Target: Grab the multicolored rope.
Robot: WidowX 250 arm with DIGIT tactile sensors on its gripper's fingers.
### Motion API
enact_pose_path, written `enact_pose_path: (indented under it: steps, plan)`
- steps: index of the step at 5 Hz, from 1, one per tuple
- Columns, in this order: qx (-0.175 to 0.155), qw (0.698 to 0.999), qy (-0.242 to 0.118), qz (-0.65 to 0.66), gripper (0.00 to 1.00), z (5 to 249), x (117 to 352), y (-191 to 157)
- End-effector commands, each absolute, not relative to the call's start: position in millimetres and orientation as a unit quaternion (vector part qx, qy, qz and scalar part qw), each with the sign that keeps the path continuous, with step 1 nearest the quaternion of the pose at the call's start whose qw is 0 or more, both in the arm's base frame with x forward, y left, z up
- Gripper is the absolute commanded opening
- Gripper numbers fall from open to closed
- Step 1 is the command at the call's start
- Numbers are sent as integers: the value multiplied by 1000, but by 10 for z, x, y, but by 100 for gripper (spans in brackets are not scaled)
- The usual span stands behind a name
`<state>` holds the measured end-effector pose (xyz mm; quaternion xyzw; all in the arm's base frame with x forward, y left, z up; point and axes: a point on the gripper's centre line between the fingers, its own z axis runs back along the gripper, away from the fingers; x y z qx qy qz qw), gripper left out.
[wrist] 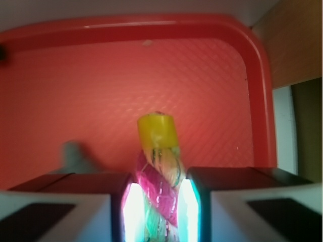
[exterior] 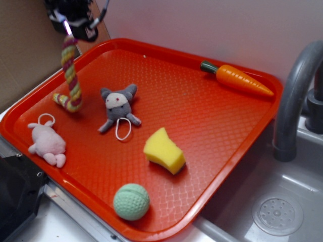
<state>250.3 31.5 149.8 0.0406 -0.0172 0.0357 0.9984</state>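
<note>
The multicolored rope [exterior: 71, 75], twisted in yellow-green, pink and white, hangs down from my gripper [exterior: 67, 29] at the far left corner of the red tray [exterior: 212, 116]. Its lower bend still rests on the tray by the left rim. In the wrist view the rope [wrist: 160, 166] is squeezed between my two pads, with its yellow end cap sticking out beyond my gripper [wrist: 157, 201]. The gripper is shut on the rope.
On the tray lie a grey plush bunny [exterior: 119, 107] with a white loop, a pink plush [exterior: 47, 142], a yellow sponge [exterior: 164, 150], a green ball [exterior: 131, 201] and a plastic carrot [exterior: 237, 78]. A grey faucet [exterior: 292, 101] and sink [exterior: 277, 212] stand on the right.
</note>
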Motion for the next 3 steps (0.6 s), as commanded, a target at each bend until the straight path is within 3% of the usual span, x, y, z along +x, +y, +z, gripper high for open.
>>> enact_pose_path:
  steps: [1, 2, 3]
  plan:
    - [-10, 998, -33, -47, 0, 2289, 2414, -284]
    - [-7, 995, -91, -41, 0, 2474, 2368, -370]
    - [-12, 995, -98, -27, 0, 2436, 2451, -237]
